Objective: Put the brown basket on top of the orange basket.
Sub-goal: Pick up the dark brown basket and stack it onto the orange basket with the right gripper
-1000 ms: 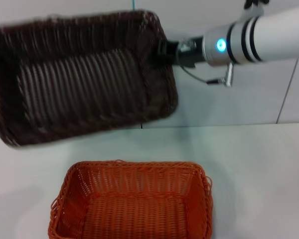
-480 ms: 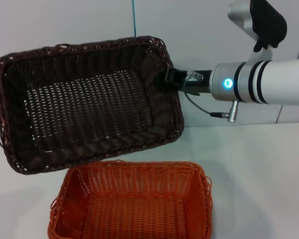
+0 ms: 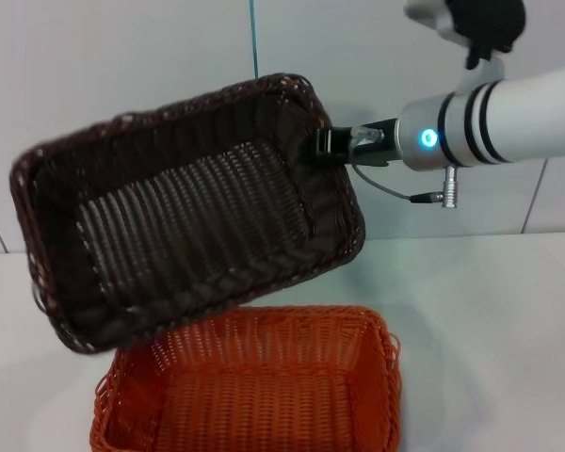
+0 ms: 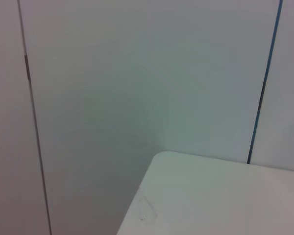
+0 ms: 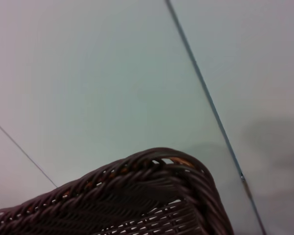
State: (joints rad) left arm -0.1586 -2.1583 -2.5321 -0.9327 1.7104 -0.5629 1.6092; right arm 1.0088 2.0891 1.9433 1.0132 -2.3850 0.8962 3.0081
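The brown basket [image 3: 193, 207] is held in the air by the right gripper [image 3: 326, 143], which is clamped on the rim at the basket's 2 o'clock corner. The basket is tilted, its 8 o'clock end lowest and overlapping the far rim of the orange basket [image 3: 250, 386], which is set on the white table [image 3: 490, 320] at 6 o'clock. Only table and wall are shown in the left wrist view.

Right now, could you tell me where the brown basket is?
In the head view the brown basket hangs tilted in the air, held at its right end by the right gripper, above and just behind the orange basket.
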